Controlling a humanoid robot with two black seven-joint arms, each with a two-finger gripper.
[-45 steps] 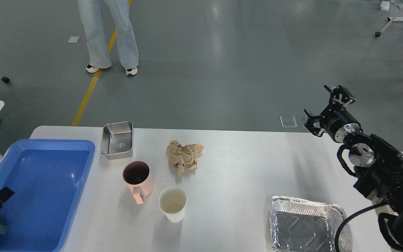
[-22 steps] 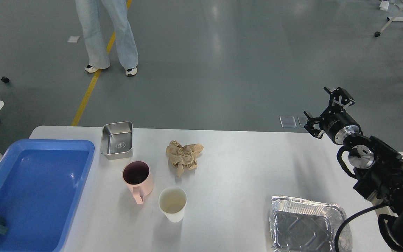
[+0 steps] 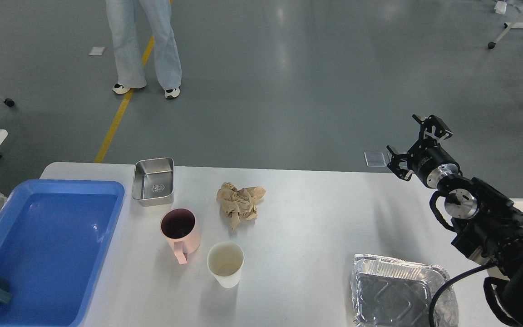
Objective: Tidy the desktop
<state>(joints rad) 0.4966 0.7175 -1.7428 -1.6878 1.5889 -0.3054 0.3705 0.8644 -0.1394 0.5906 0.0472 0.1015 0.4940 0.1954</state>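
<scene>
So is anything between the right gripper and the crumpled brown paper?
Nothing visible. The right gripper hangs open over the desktop's far right edge; only bare tabletop lies between it and the crumpled brown paper.

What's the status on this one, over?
Right gripper open, empty, raised past far edge. Left gripper barely in view. Desktop holds mug, cup, paper wad, two tins. Path clear.

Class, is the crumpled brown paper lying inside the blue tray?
No, the crumpled brown paper lies on the white desktop, well right of the blue tray.
</scene>
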